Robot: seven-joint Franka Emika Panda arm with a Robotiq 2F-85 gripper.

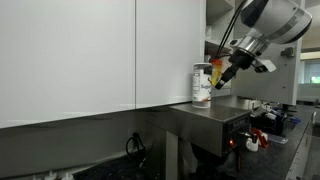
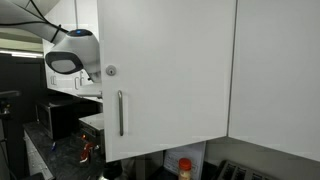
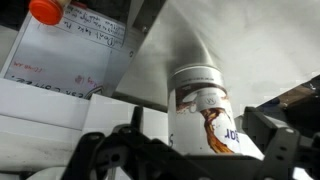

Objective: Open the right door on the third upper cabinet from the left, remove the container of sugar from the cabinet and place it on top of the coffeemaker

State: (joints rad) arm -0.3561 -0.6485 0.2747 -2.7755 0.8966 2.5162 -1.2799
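Along the left of an exterior view, two broad white cabinet panels (image 1: 100, 50) fill the frame down to a dark strip beneath them. Just past their right edge, the container of sugar (image 1: 201, 85) stands upright on the flat steel top of the coffeemaker (image 1: 225, 113), towards the left of that top. Close beside the canister on its right hangs the gripper (image 1: 224, 74), angled down at it from the arm (image 1: 272, 20) in the upper right corner. A patch of yellow and red shows between them, too small to name.

In an exterior view that faces the cabinet fronts, the arm's pale wrist (image 2: 70, 55) shows at the left, partly hidden behind the left door (image 2: 165, 80). A slim silver bar handle (image 2: 121, 112) runs vertically near the door's left edge, with a small round lock (image 2: 110, 71) above it. Below the door's lower edge is a red-capped jar (image 2: 184, 165).

In the wrist view, an orange cap (image 3: 45, 10) sits at the top left above a handwritten sheet (image 3: 70, 50). Further right, grey steel runs away behind the canister, which stands on it with its printed label facing the camera. The dark fingers (image 3: 110, 155) reach in from the bottom on either side of the canister. The gripper is released, its jaws spread wide with a gap visible between each one and the canister wall, so nothing is grasped.
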